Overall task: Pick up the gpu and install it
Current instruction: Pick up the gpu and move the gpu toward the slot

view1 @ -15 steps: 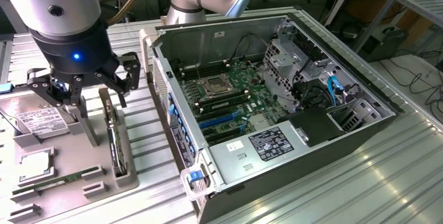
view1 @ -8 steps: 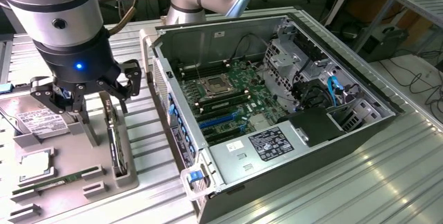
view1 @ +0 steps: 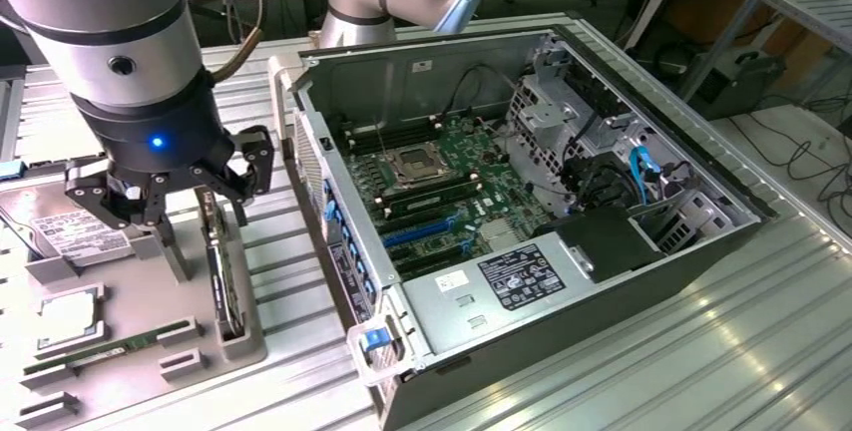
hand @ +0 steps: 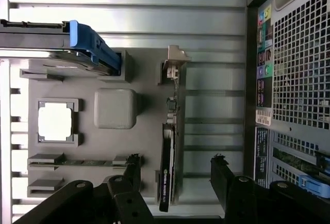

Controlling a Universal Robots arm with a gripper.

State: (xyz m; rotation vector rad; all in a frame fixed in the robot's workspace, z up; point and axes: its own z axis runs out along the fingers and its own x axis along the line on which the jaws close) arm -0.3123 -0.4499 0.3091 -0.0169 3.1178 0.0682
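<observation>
Status: fingers (view1: pixel 247 170) released and spread wide, straddling the gpu (view1: pixel 217 263), one finger on each side. The wrist view shows a gap on both sides, so nothing is grasped and I see no contact. From the wrist: fingers (hand: pixel 131 175), gpu (hand: pixel 167 175) between them. The gpu stands upright on its long edge in a slot of the grey holder tray (view1: pixel 134 286), with its silvery bracket (hand: pixel 175 59) at the end away from the fingers. On the exterior view's clock, the tray sits on the slatted metal bench (view1: pixel 745 351) at 9 o'clock of the open PC case (view1: pixel 399 82), just beside it. Can't tell if they touch. The arm (view1: pixel 120 42) comes down over the tray from 11 o'clock. Around the gpu: hard drive (view1: pixel 67 236) at 9 o'clock by the tray's edge, CPU (view1: pixel 67 316) at 8 o'clock in its square pocket, green memory stick (view1: pixel 114 349) at 7 o'clock standing on its long edge in its slot. The case lies on its side with the panel off and the motherboard (view1: pixel 440 187) exposed. Blue card slots (view1: pixel 423 233) sit at 6 o'clock of the CPU socket (view1: pixel 410 162). gpu not yet in the case.
</observation>
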